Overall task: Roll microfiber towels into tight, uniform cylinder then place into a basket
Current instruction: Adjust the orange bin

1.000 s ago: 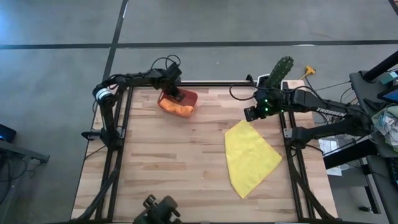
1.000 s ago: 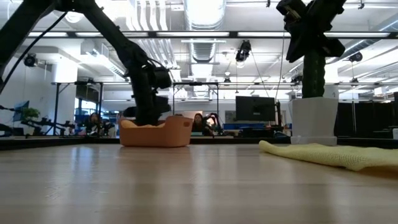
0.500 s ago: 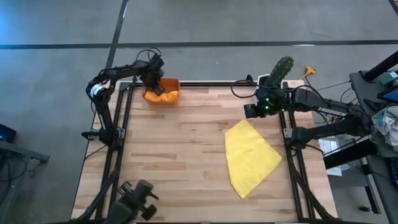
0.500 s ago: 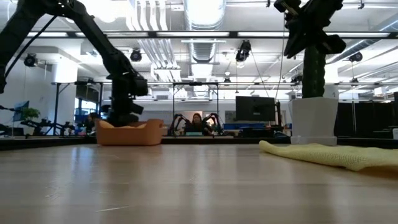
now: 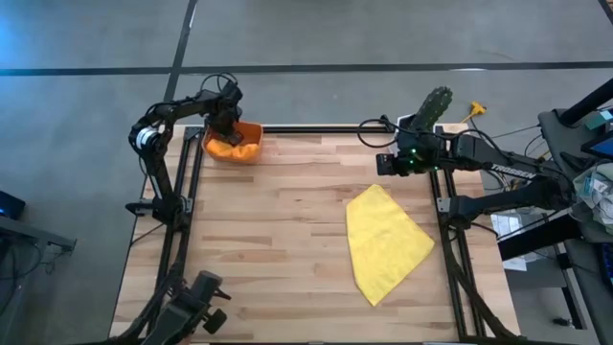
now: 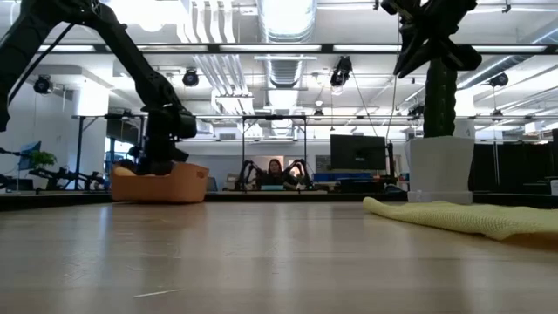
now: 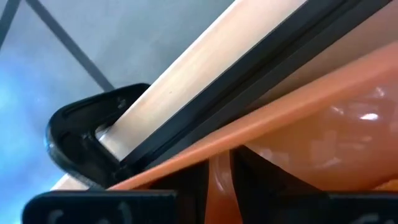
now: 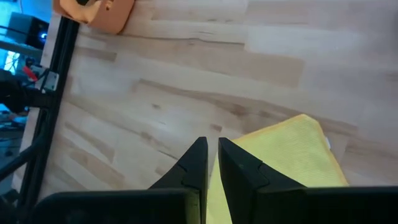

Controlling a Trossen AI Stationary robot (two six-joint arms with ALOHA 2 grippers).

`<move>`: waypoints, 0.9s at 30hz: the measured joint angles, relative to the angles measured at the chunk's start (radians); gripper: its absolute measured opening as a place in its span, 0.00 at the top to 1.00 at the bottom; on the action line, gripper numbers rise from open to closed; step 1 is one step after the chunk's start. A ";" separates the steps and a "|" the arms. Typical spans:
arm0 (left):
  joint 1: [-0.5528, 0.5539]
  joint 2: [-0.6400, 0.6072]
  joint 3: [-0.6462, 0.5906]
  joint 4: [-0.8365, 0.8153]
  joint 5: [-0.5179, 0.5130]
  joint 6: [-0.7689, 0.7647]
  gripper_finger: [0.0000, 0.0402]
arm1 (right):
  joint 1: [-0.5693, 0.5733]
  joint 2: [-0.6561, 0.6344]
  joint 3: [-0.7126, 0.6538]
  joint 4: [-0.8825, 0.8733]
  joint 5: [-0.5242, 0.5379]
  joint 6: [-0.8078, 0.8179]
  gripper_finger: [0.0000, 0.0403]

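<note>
The red-orange basket (image 5: 255,134) stands on the table's far left corner, also in the low view (image 6: 159,185). The orange towel (image 5: 228,149) lies bunched inside it. My left gripper (image 5: 227,120) reaches down into the basket and is shut on its wall. The yellow towel (image 5: 385,241) lies spread flat on the right half of the table. My right gripper (image 5: 383,165) hangs shut and holds nothing, above the table just beyond the yellow towel's far corner (image 8: 301,121). My left gripper holds the basket's wall at its rim (image 7: 219,163), one finger (image 7: 189,186) on one side of the wall and the other (image 7: 252,180) on the other side. The fingers come steeply from above. The basket sits with its bottom on the table.
A white pot with a green cactus (image 5: 426,113) stands at the far right corner. Black frame rails (image 5: 182,211) run along the table's sides. A dark device (image 5: 196,299) stands off the near left corner. The table's middle is bare wood.
My left gripper has swung toward the table's far left corner, still shut on the basket's wall. The basket with the orange towel has slid along the table from the far middle-left to that corner and has turned about.
</note>
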 joint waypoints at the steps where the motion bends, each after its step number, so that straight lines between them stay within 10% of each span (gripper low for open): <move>1: 0.000 0.000 0.000 -0.002 -0.008 -0.002 0.87 | 0.000 0.000 0.001 0.002 0.001 0.000 0.92; 27: -0.002 -0.110 0.002 -0.021 -0.008 -0.161 0.87 | 0.000 0.000 0.001 0.005 0.051 -0.019 0.92</move>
